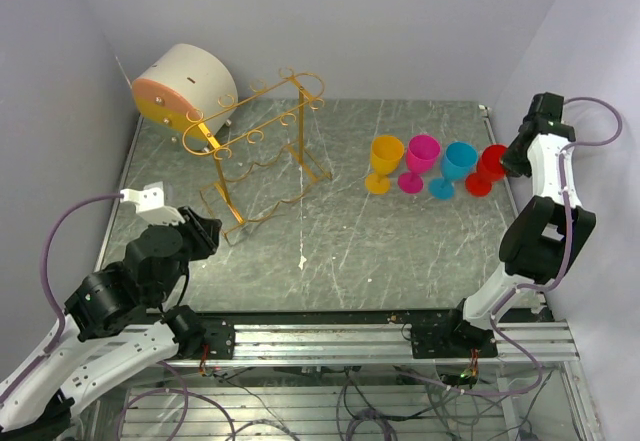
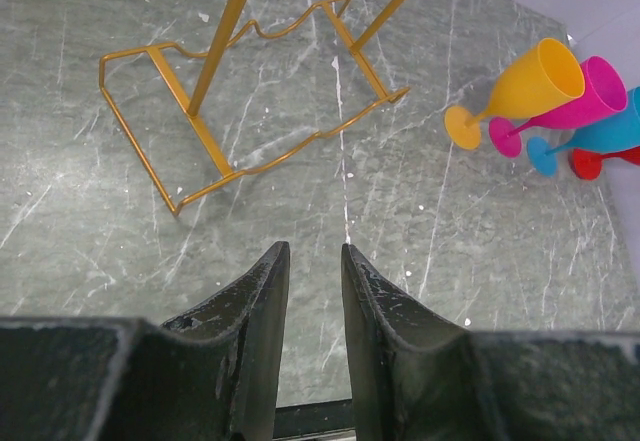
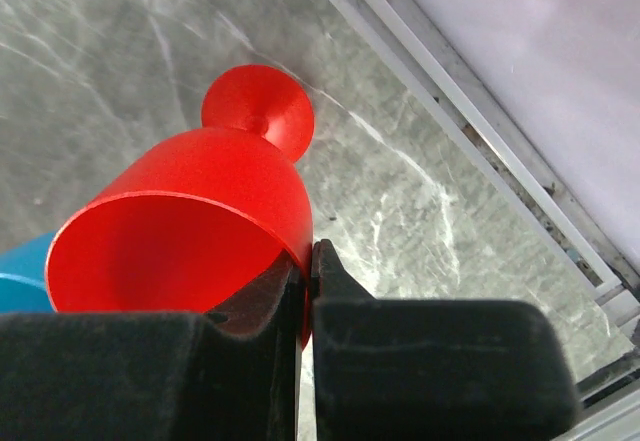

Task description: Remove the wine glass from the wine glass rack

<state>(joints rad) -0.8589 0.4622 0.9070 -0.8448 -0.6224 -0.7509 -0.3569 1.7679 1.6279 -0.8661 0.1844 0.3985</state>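
Altogether 4 wine glasses [image 1: 422, 151], 1 rack [image 2: 221, 36].

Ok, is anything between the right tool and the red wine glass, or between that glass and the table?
Nothing visible. The right tool is shut on the rim of the red wine glass; it is away from the wine glass rack, beside the blue glass, its foot at the bare table.

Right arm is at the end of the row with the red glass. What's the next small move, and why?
Probably open the right pincer and let go. It is shut on the rim of the red wine glass, which stands beside the blue glass, foot seemingly down on the table, and the wine glass rack looks bare of glasses.
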